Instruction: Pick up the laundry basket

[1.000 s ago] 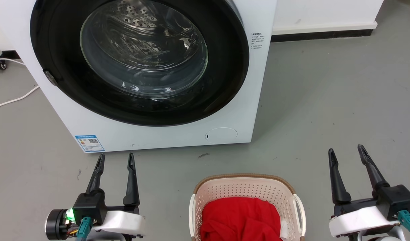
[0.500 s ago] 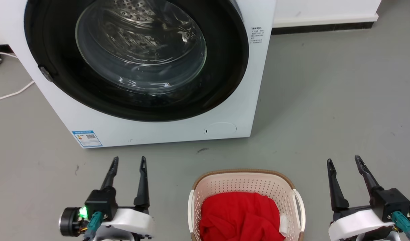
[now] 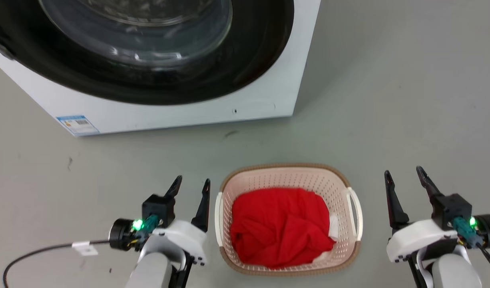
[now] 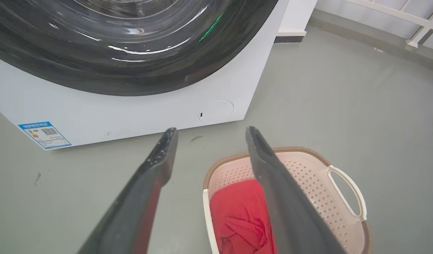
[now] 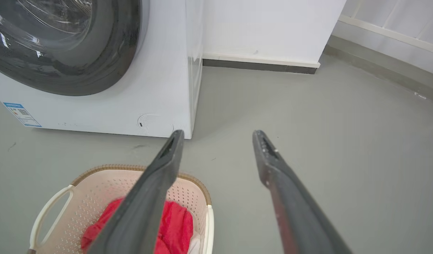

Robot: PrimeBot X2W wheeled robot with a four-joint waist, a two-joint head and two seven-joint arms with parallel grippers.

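Both grippers are spread open with nothing between their fingers. From the head view, the left gripper (image 3: 192,182) sits just beside the laundry basket (image 3: 283,166), its inner finger close to the white handle (image 3: 218,218) on that side; I can't tell whether it touches. The right gripper (image 3: 403,173) is further out on the other side, with a strip of bare floor (image 3: 389,100) between it and the opposite handle (image 3: 355,214). Both point towards the washing machine (image 3: 189,112).

The basket stands upright on the grey floor between the two grippers, in front of the machine's right-hand lower corner and apart from it. Its brown woven-look rim runs round the cream perforated walls. A heap of red cloth (image 3: 281,226) fills most of the inside, and a bit of white fabric (image 3: 332,224) shows at its right edge.

The machine's big dark round door (image 3: 249,60) takes up much of its white front, and a blue label (image 3: 77,125) is stuck low at its left corner. A dark cable (image 3: 37,252) with a white tag (image 3: 84,249) trails away from the left wrist. In the left wrist view the gripper's right finger crosses in front of the basket.
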